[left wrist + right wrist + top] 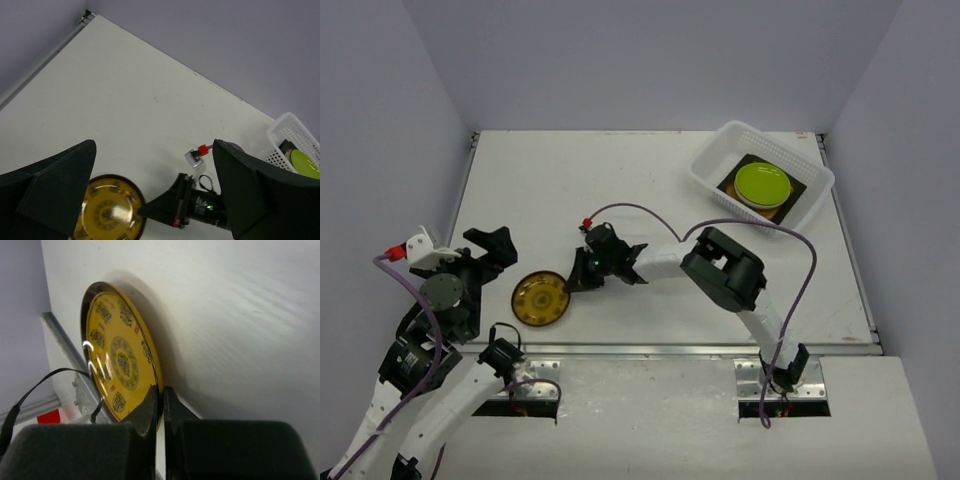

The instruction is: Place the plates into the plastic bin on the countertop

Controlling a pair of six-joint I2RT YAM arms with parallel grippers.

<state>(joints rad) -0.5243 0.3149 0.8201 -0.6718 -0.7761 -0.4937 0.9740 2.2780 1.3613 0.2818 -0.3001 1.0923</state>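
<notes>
1. right tool (161,395): jaws pinched almost together on the rim of the yellow-brown plate (117,360), one finger each side of the edge. prob. an edge grip bc a flat plate gives nothing else to hold.
2. the plate sits right at the tool tip, on the side twd the front edge of the desk (550,180). from above it looks flat on the desk. can't tell if the gripped edge is off the surface yet.
3. plate look: small, round, glossy yellow face w/ brown medallions in a ring plus one in the centre, and a dark rim. glare on the glaze, so likely slick in a thin pinch.
4. left tool (492,248): jaws wide, holding nothing. it hovers just past the plate, opposite the right tool. seems parked out of the way.
5. bin (705,165): well apart, back behind the right tool at the far right corner. a lime plate (762,183) tops the stack inside, over a dark square plate (800,190). so the carry runs across most of the desk.
</notes>
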